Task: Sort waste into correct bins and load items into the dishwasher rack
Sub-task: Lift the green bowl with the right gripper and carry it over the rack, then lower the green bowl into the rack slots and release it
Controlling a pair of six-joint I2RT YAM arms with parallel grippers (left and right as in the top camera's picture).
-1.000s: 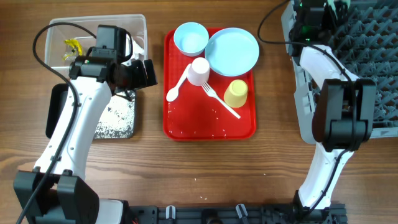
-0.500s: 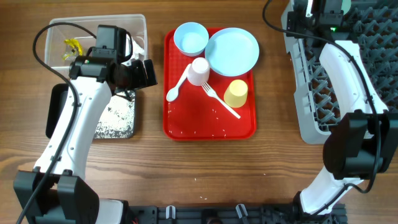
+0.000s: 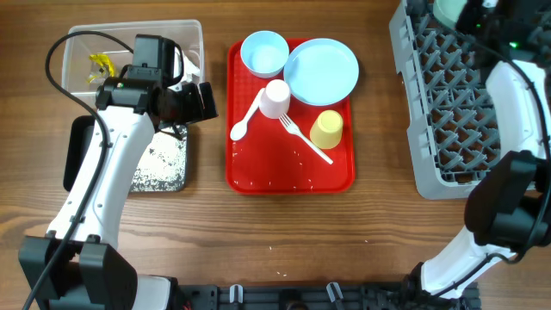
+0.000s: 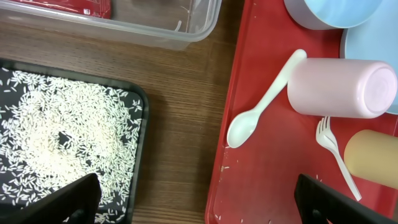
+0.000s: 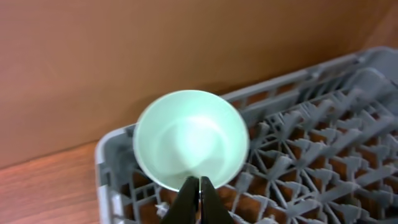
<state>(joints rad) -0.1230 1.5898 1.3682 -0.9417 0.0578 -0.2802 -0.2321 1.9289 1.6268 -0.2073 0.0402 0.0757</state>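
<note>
The right hand [image 5: 199, 186] was shut tight, seemingly empty, its tips over the near rim of a mint-green bowl [image 5: 186, 134] set in the far left corner of the dishwasher rack [image 5: 311, 168]. Loading seemed the step; next it must open and reach left to the red tray [image 3: 275, 168] for the pink cup [image 3: 275, 98]. The left hand [image 4: 199, 205] hung wide above the desk [image 4: 180, 124]. A second earlier the right hand was wide

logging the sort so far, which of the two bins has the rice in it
The shallow black tray: white rice grains are scattered over its floor. The clear tub beside it holds a yellow wrapper, with no rice visible.
</note>
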